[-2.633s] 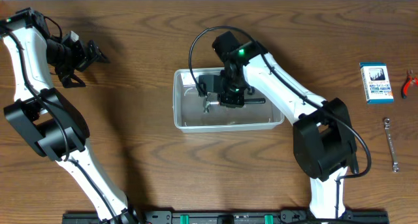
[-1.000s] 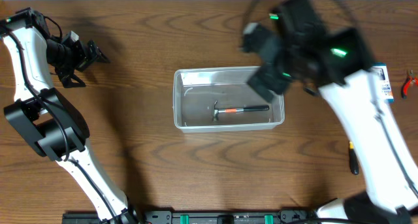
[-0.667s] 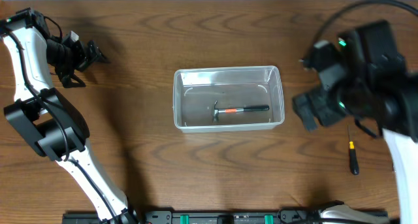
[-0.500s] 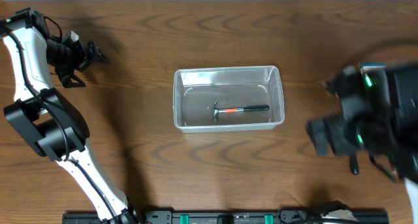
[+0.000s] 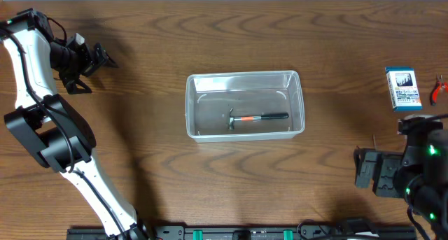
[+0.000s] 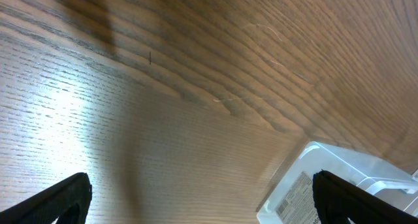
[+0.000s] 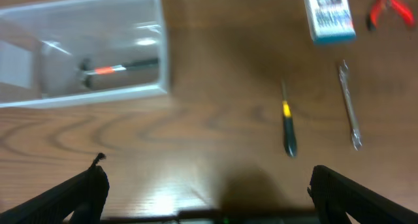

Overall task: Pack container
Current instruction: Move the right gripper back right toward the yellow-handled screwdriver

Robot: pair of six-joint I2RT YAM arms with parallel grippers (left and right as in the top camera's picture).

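Note:
The clear container stands mid-table with a small hammer lying inside it. The right wrist view shows the same container and hammer at its upper left. My right gripper hangs near the front right of the table, well clear of the container. Its jaws are open and empty. At the far left my left gripper is open with nothing in it. A corner of the container shows beside its right finger.
A black-and-yellow screwdriver and a metal wrench lie on the wood ahead of my right gripper; the overhead view hides them under the arm. A blue-and-white box and red pliers sit at the right edge.
My right arm has swung away from above the container to the right and toward the front edge, and its jaws have opened. The hammer stays in the container. The left arm has not moved.

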